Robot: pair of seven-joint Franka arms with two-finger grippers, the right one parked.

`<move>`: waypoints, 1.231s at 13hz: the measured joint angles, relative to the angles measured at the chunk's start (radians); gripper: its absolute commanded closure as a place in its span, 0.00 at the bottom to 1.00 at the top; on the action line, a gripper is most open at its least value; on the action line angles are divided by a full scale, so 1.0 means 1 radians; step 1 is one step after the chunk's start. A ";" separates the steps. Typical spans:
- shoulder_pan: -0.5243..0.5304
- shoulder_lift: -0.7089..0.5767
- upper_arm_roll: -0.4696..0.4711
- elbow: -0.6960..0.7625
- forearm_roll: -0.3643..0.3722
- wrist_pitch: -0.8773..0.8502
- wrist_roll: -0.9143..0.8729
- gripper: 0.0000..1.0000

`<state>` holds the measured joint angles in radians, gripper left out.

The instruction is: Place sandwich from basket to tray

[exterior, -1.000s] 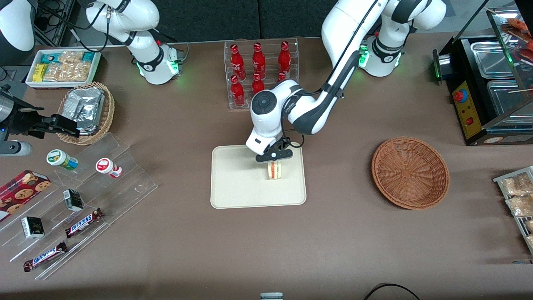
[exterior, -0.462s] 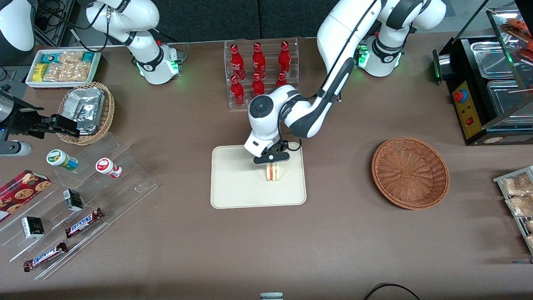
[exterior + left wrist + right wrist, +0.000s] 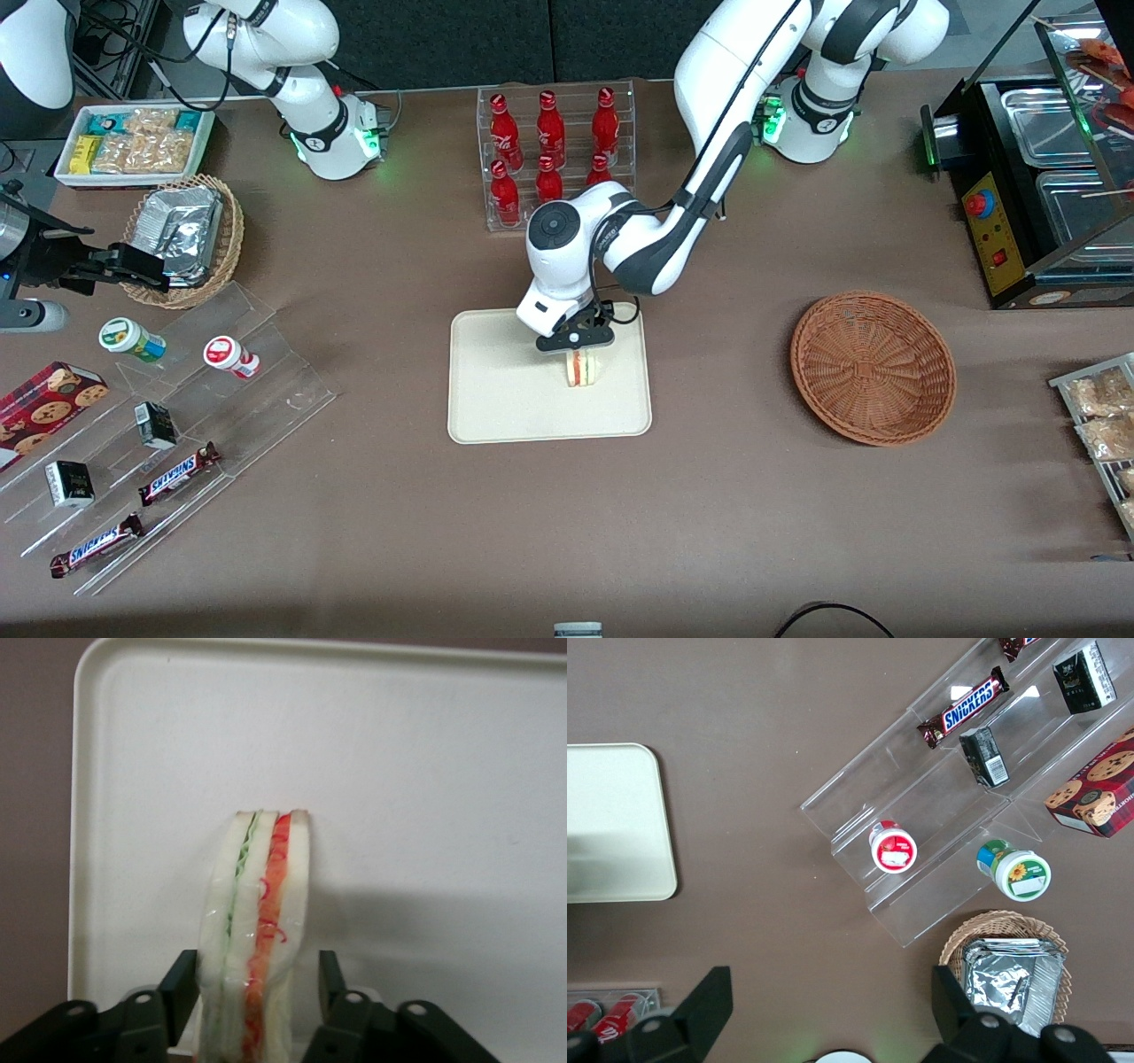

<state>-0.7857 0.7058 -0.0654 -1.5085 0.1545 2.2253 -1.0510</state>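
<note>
The sandwich (image 3: pixel 582 369) stands on its edge on the cream tray (image 3: pixel 505 399), toward the tray's working-arm end. In the left wrist view the sandwich (image 3: pixel 257 921) shows white bread with red, orange and green layers, upright on the tray (image 3: pixel 425 771). My gripper (image 3: pixel 579 353) is right above it, pointing down. The gripper (image 3: pixel 255 981) is open and straddles the sandwich: one finger (image 3: pixel 182 988) is close against the bread, and the other finger (image 3: pixel 330 979) stands apart with a visible gap. The reddish-brown basket (image 3: pixel 873 366) sits empty toward the working arm's end of the table.
A clear rack of red bottles (image 3: pixel 554 151) stands just farther from the front camera than the tray. A clear stepped shelf with snack bars and cups (image 3: pixel 177 416) and a tan wicker basket of foil packs (image 3: pixel 182 235) lie toward the parked arm's end. A black food warmer (image 3: pixel 1036 177) stands at the working arm's end.
The wrist and gripper have shifted slightly toward the parked arm's end. The sandwich has stayed in the same spot on the tray.
</note>
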 measured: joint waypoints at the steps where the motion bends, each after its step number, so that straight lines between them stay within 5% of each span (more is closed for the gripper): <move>1: 0.000 -0.005 0.002 0.015 0.000 -0.015 -0.001 0.00; 10: 0.012 -0.278 0.106 0.071 0.000 -0.332 -0.051 0.00; 16: 0.160 -0.424 0.124 0.102 -0.017 -0.540 0.104 0.00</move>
<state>-0.6254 0.2817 0.0588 -1.4064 0.1372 1.6855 -0.9468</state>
